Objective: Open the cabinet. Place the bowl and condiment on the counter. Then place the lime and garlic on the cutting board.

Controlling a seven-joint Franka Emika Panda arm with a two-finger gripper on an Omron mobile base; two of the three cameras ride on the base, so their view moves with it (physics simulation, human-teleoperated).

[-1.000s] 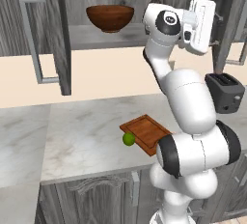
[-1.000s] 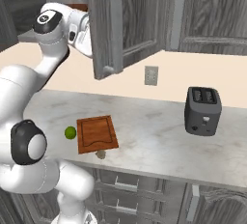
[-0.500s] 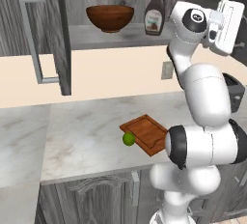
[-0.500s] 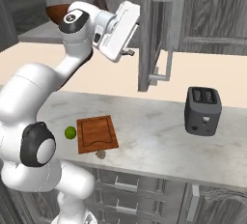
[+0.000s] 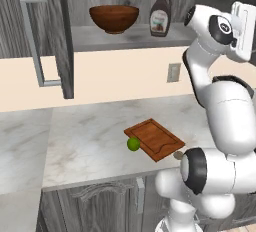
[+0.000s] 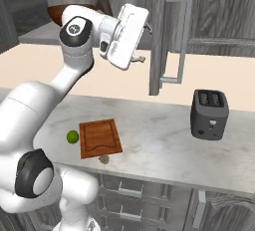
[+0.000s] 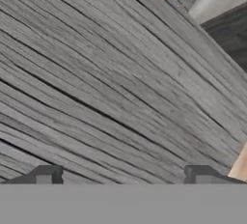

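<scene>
Cabinet [image 5: 55, 36] doors stand swung open on both sides, each with a long silver bar handle [image 6: 179, 41], and the inner shelf is exposed. Counter [image 5: 85, 141] of marbled stone runs below it, above grey base cabinets [image 6: 149, 195]. The white arm [image 5: 225, 101] rises from the base with its hand raised to shelf height, close to the right-hand open door [image 6: 160, 31]. The gripper [image 7: 123, 177] faces grey wood grain at close range; its two dark fingertips [image 7: 46, 175] stand wide apart with nothing between them. A dark toaster [image 6: 209, 114] sits on the counter to the right. The cutting board [image 5: 154, 139] lies flat near the counter's front edge. The bowl [image 5: 114, 18] rests on the cabinet shelf, with the condiment [image 5: 160, 12] upright just beside it on the right. The lime [image 5: 133, 144] lies on the counter, touching the board's left edge. The garlic [image 6: 104, 159] lies on the counter just off the board's front edge.
</scene>
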